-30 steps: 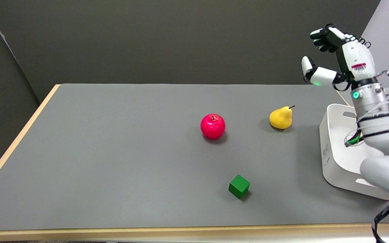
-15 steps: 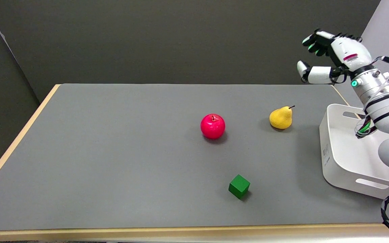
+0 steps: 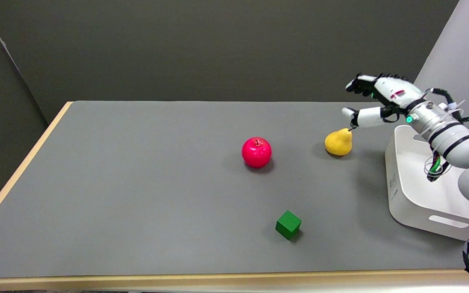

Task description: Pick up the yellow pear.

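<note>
The yellow pear (image 3: 338,142) lies on the grey table (image 3: 136,183) right of centre, its dark stem pointing up and right. My right hand (image 3: 375,99) hovers in the air just above and to the right of the pear, palm down, fingers spread and empty. The thumb tip sits close by the pear's stem; whether it touches I cannot tell. The arm reaches in from the right over the white bin.
A red apple (image 3: 256,152) sits left of the pear near the table's middle. A green cube (image 3: 288,224) lies nearer the front edge. A white bin (image 3: 417,191) stands at the right edge, under my forearm.
My right hand has come down and leftward from high above the bin, tipping from upright to palm down, and now hangs just above the pear. The fruit and cube have not moved.
</note>
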`<state>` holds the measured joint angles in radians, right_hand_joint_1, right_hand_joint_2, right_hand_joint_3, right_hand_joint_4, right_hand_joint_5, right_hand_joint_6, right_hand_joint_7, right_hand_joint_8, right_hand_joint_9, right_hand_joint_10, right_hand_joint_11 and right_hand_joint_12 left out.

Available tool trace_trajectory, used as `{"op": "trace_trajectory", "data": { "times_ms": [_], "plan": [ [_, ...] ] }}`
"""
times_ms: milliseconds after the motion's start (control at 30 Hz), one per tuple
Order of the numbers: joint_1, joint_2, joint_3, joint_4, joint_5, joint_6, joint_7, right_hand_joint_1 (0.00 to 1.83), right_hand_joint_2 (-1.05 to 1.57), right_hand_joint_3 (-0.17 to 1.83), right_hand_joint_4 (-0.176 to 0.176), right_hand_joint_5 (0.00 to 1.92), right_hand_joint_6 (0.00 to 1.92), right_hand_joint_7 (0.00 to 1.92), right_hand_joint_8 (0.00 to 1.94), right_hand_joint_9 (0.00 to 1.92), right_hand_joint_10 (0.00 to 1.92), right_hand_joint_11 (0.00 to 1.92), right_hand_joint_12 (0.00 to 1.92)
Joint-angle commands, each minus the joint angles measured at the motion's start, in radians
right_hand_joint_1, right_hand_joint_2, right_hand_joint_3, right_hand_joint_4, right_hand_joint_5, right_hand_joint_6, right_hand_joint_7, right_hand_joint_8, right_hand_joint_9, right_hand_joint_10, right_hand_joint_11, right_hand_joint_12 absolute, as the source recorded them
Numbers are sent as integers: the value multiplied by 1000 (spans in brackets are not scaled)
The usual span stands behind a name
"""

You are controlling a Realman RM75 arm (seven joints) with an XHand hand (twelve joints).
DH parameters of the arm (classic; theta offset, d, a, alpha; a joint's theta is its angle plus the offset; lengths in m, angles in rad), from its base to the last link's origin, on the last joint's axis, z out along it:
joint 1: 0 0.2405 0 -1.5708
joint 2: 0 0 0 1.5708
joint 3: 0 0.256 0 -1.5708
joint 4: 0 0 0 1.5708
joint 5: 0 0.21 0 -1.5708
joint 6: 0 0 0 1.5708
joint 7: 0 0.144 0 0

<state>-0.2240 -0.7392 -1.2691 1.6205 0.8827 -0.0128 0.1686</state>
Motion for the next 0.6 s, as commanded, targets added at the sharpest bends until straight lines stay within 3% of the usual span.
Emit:
{"op": "trace_trajectory", "data": {
  "times_ms": [33,600],
  "plan": [
    [75,21,-48,-82,5,-170,-15,499,626,856,32,347,637,412,459,265,908,247,1476],
    [109,29,-91,-137,7,-187,-7,392,580,927,28,315,612,338,460,198,792,205,1410]
  ]
}}
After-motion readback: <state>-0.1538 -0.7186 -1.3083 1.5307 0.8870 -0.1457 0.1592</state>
